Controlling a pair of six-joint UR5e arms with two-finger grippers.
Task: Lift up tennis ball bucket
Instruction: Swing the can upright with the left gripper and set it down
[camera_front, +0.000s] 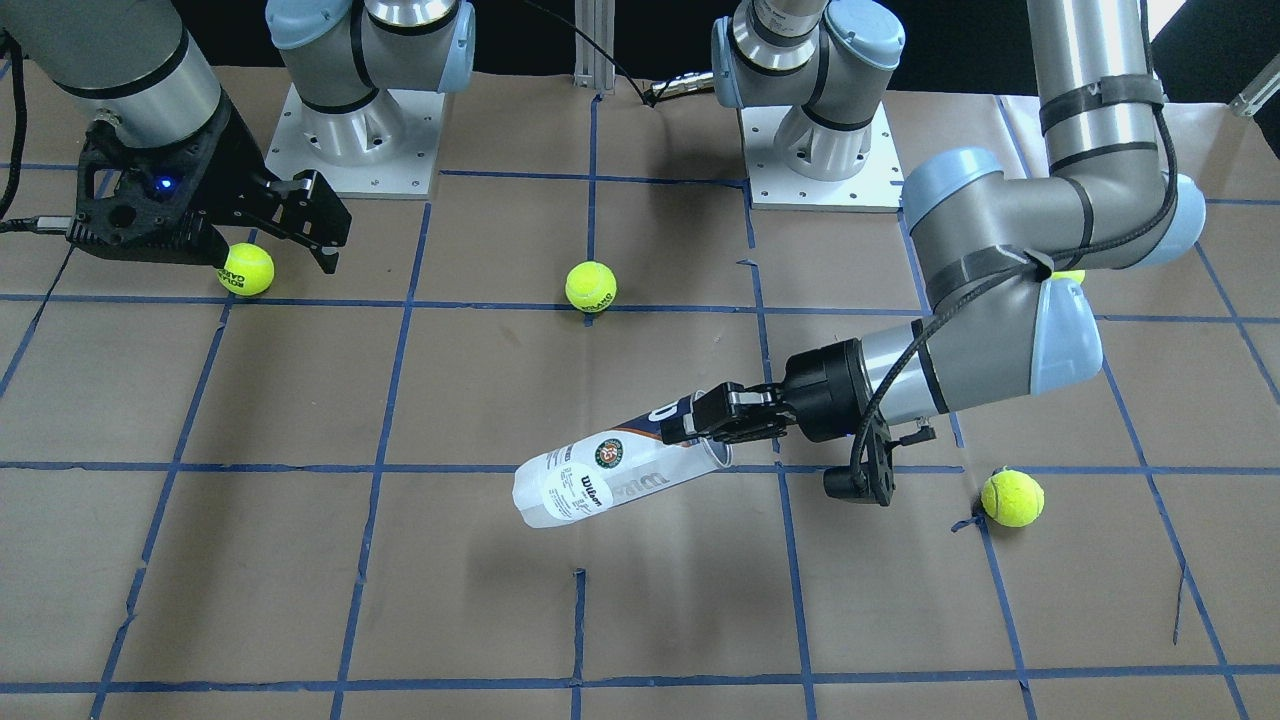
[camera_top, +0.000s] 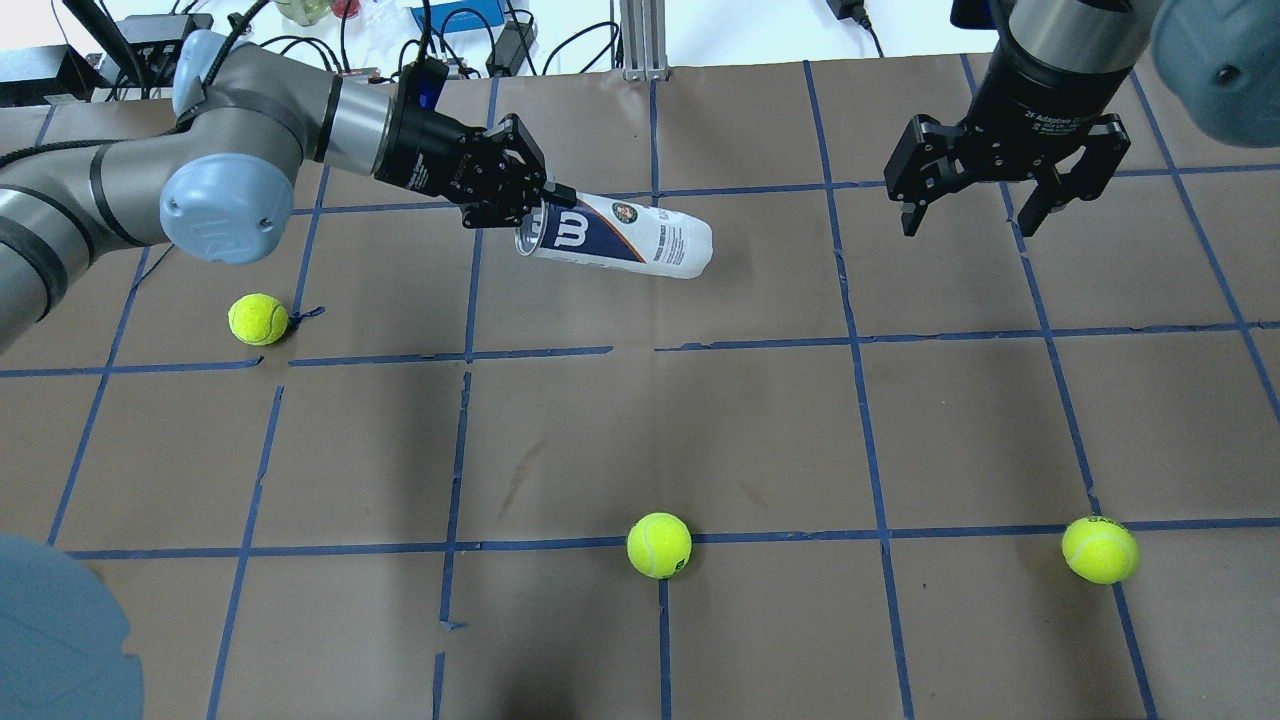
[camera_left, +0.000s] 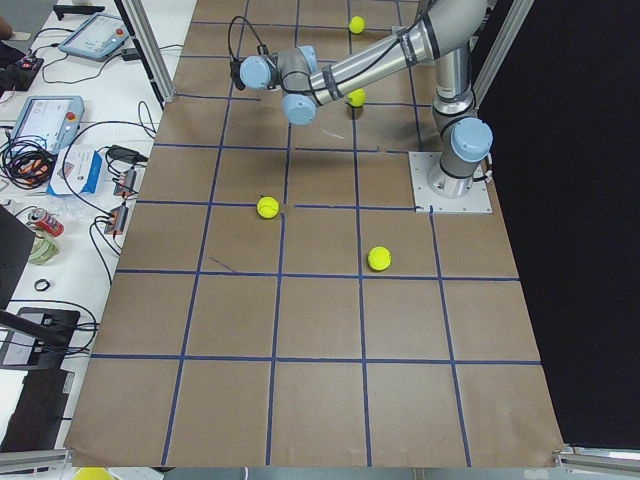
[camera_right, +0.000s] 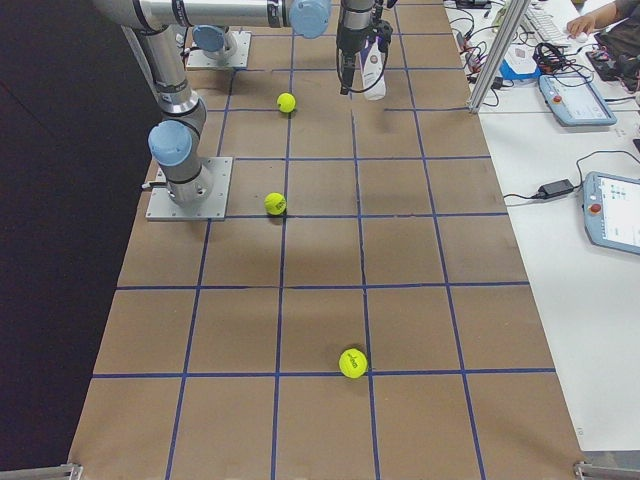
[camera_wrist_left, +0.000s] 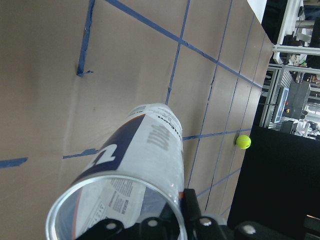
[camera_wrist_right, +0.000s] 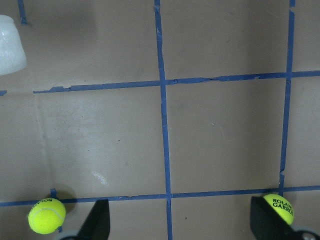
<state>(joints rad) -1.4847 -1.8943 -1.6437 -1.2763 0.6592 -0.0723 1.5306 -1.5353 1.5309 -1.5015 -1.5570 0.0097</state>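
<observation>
We list tennis ball bucket (camera_top: 620, 238): open end between the left gripper's (camera_top: 538, 206) jaws, closed end beyond them. Tennis ball (camera_front: 246, 268): below the right gripper's (camera_top: 968, 225) jaws.

The bench (camera_top: 760, 430) is plain brown paper crossed by a grid of blue tape lines (camera_top: 868, 400). At upper centre of the overhead view, the tennis ball bucket (camera_top: 640, 240) is clear plastic with a white and navy label, a big white "W" on the navy band, and a round green-and-orange emblem (camera_front: 609, 452). The tennis balls (camera_top: 659, 545) are bright yellow-green with dark lettering. The left arm (camera_top: 270, 100) and right arm (camera_front: 110, 60) are silver-grey with pale blue joint caps. The left tool (camera_top: 530, 208) and right tool (camera_top: 966, 225) are black.
</observation>
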